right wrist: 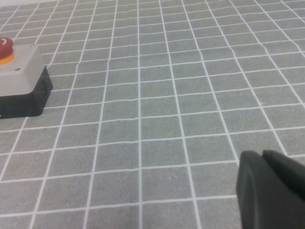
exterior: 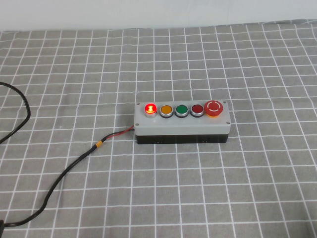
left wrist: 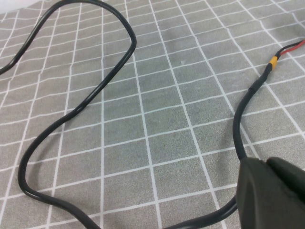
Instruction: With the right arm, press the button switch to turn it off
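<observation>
The button switch (exterior: 150, 108) glows bright red at the left end of the grey five-button box (exterior: 182, 126), which stands in the middle of the table. Neither arm shows in the high view. My right gripper (right wrist: 262, 155) is shut and empty, low over the checked cloth, well apart from the box, whose right end (right wrist: 21, 76) with the large red mushroom button (right wrist: 4, 47) shows in the right wrist view. The button switch is out of that view. My left gripper (left wrist: 267, 164) is shut and empty, just above the box's black cable (left wrist: 76, 112).
On the box, from the lit button rightward: a yellow button (exterior: 166, 109), a green one (exterior: 182, 109), a darker red one (exterior: 197, 109) and the mushroom button (exterior: 214, 107). The black cable (exterior: 64, 173) runs from the box's left end toward the front left.
</observation>
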